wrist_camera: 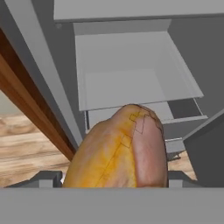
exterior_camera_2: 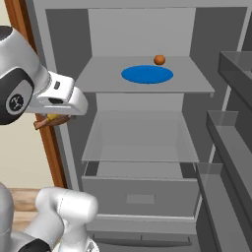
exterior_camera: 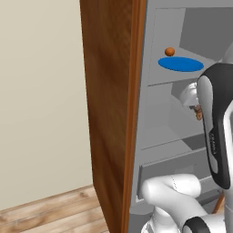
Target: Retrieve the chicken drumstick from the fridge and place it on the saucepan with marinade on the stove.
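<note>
The fingers [wrist_camera: 114, 177], spread wide, clasp the drumstick [wrist_camera: 120, 151] between them, just outside the open fridge [exterior_camera_2: 142, 142], level with its middle shelf.

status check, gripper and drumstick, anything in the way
Gripper shut on chicken drumstick, held at the open fridge. Wooden side panel close beside. Blue plate and orange ball on top shelf.

Fridge shelf [exterior_camera_2: 93, 81] carries blue plate [exterior_camera_2: 147, 74] and small orange ball [exterior_camera_2: 159, 59]
</note>
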Available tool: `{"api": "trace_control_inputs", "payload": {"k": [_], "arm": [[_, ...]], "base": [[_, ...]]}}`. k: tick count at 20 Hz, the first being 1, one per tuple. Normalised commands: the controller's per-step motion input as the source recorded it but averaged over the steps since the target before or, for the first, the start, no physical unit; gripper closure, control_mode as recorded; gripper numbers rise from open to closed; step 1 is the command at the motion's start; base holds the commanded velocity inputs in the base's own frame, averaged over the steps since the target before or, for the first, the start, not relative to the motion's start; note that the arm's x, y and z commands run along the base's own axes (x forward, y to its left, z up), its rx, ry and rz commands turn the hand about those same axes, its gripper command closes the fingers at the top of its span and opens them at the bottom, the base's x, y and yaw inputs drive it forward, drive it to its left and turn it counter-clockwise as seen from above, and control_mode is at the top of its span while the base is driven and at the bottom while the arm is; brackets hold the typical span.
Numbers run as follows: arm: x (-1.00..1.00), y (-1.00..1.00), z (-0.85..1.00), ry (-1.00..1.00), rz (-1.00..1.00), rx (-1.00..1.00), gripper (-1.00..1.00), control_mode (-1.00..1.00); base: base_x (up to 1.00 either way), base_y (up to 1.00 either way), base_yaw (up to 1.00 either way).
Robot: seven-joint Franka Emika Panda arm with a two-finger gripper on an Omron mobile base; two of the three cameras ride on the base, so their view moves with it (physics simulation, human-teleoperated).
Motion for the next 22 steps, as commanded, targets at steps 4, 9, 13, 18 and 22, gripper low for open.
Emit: {"api": "trace_control_inputs", "payload": {"k": [4, 9, 13, 18, 22], "arm": [[0.0, 0.0, -0.3, 0.0, 0.0, 0.02, 1.0, -1.0], [0.0, 0.0, -0.27, 0.0, 0.0, 0.01, 1.0, -1.0], [0.0, 0.0, -0.24, 0.0, 0.0, 0.0, 1.0, -1.0], [-0.02, 0.0, -0.09, 0.0, 0.0, 0.0, 1.0, 1.0], [0.0, 0.0, 0.0, 0.0, 0.0, 0.0, 1.0, 1.0]], "base": [[0.0, 0.0, 0.0], [0.0, 0.0, 0.0], [0.0, 0.0, 0.0], [-0.14, 0.03, 0.0], [-0.81, 0.28, 0.0]]}}
